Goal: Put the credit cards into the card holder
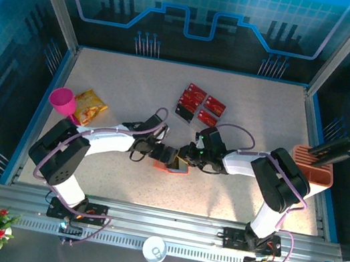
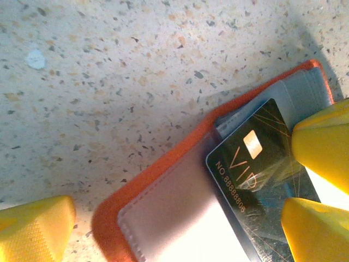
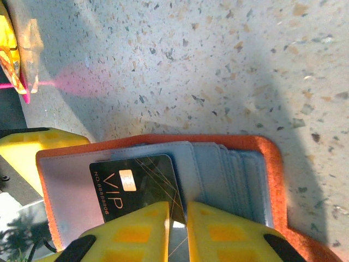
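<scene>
The card holder (image 1: 176,168) lies open on the table, orange outside with grey pockets (image 3: 229,169). My right gripper (image 3: 177,210) is shut on a black credit card (image 3: 139,185) with gold "VIP" lettering, whose far edge rests at the mouth of the pockets. In the left wrist view the same card (image 2: 253,158) lies across the holder (image 2: 147,185). My left gripper (image 2: 183,234) is open, with the holder's grey flap between its yellow fingers (image 2: 32,229). In the top view both grippers meet over the holder, left (image 1: 159,153) and right (image 1: 192,156). Several red credit cards (image 1: 198,101) lie farther back.
A pink cup (image 1: 63,101) and a yellow snack bag (image 1: 89,107) sit to the left. An orange slotted rack (image 1: 312,165) stands at the right edge. A white cup (image 1: 154,249) rests on the front rail, and blue-framed walls enclose the table.
</scene>
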